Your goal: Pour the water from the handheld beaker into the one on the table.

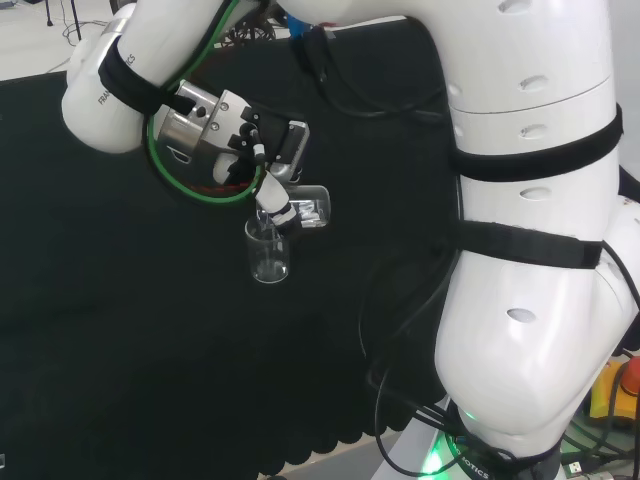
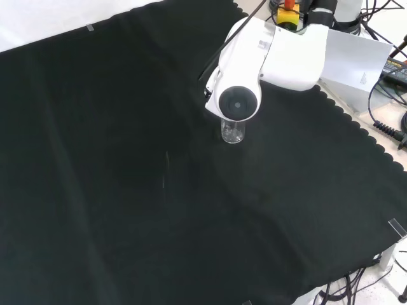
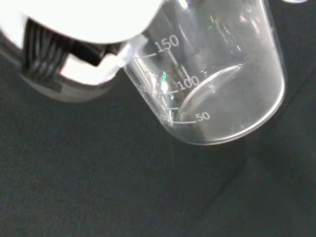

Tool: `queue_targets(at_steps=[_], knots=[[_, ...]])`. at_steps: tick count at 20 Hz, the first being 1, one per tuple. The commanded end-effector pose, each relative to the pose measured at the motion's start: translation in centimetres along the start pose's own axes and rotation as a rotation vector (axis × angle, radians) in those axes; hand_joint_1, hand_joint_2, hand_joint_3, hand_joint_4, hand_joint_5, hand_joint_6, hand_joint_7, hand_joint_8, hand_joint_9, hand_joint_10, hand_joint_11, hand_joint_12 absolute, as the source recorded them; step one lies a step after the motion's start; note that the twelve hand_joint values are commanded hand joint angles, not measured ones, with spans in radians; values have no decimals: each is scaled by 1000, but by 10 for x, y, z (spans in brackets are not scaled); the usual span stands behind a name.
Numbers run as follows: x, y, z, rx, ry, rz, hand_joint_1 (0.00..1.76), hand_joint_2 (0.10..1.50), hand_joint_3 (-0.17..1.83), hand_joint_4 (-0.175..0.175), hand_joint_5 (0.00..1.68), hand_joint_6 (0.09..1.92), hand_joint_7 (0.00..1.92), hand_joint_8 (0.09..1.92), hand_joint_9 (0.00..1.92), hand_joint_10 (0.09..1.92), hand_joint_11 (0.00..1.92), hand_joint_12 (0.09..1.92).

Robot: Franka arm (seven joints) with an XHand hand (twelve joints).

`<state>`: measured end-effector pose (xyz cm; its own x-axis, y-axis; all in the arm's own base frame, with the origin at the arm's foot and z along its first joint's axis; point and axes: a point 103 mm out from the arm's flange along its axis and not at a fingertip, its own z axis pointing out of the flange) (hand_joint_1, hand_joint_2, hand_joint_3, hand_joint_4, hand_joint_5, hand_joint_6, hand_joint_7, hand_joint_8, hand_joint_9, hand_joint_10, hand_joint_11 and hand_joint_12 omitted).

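In the head view the hand hangs over the middle of the black cloth, its fingers curled round a clear beaker that lies tipped almost on its side. Directly below it a second clear beaker stands upright on the cloth, its rim just under the fingertips. In the front view this standing beaker peeks out beneath the arm's white link with the grey cap. The wrist view shows the held beaker close up and tilted, with printed graduations, beside a white part of the hand. Whether water is flowing I cannot tell.
The arm's big white links stand at the right of the head view. The cloth's scalloped edge runs along the right of the front view, with cables and a red and yellow button beyond it.
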<state>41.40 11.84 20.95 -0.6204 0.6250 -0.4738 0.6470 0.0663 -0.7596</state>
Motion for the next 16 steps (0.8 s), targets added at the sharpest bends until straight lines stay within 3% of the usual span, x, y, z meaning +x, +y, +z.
queue_targets(at_steps=[1, 16], knots=[[0, -1, -2, 21, -10, 11, 1312, 481, 1006, -175, 1233, 895, 1291, 867, 1632, 592, 1390, 782], [2, 3, -3, 79, -54, 29, 1312, 481, 1008, -175, 1232, 898, 1290, 869, 1631, 597, 1392, 783]])
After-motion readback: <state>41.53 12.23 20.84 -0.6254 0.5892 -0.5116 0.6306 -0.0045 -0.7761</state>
